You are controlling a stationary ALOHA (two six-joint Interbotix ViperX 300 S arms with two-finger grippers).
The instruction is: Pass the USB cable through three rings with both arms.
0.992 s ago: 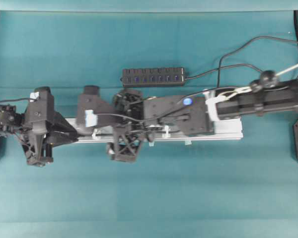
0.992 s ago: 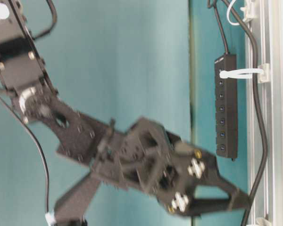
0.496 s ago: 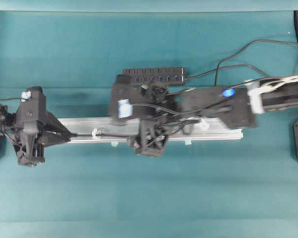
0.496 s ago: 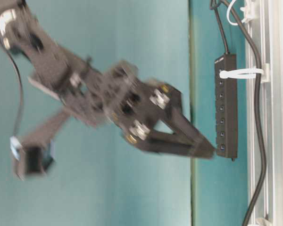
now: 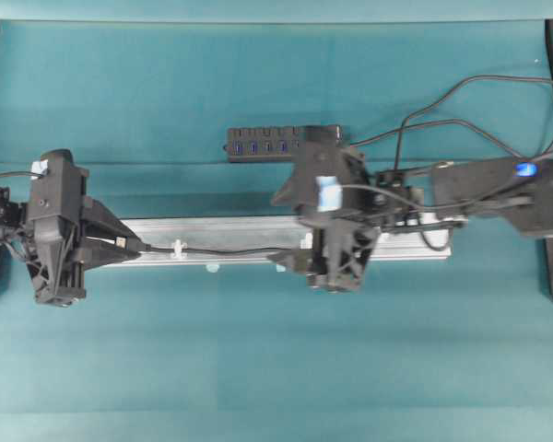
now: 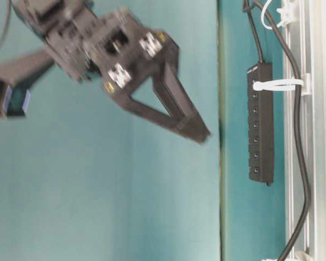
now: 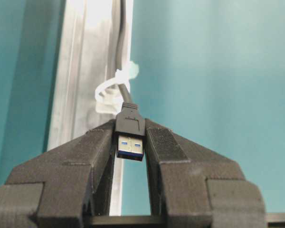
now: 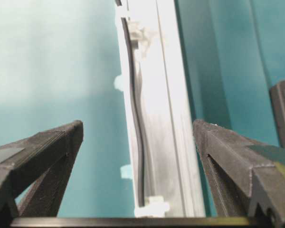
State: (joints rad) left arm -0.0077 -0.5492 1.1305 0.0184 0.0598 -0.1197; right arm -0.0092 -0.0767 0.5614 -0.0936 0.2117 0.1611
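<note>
My left gripper [image 5: 127,245] is shut on the black plug [image 7: 130,124] of the USB cable, silver tip toward the camera. From there the cable [image 5: 230,250] runs right along the aluminium rail [image 5: 221,228], through a white ring [image 5: 177,249] just past the plug. This ring [image 7: 110,93] shows behind the plug in the left wrist view. My right gripper [image 5: 281,230] hovers wide open over the rail's middle, holding nothing. Between its fingers the cable [image 8: 135,118] lies on the rail between two rings [image 8: 138,32] [image 8: 153,207]. A ring [image 6: 280,84] shows in the table-level view.
A black multi-port hub [image 5: 267,145] lies behind the rail, also seen in the table-level view [image 6: 261,122]. Its cord and other black cables loop at the back right [image 5: 461,101]. Teal cloth covers the table [image 5: 258,350].
My right arm has risen off the rail and drawn back to the right, jaws open. The left gripper keeps the plug at the rail's left end. The cable still lies in a slight bow along the rail.
</note>
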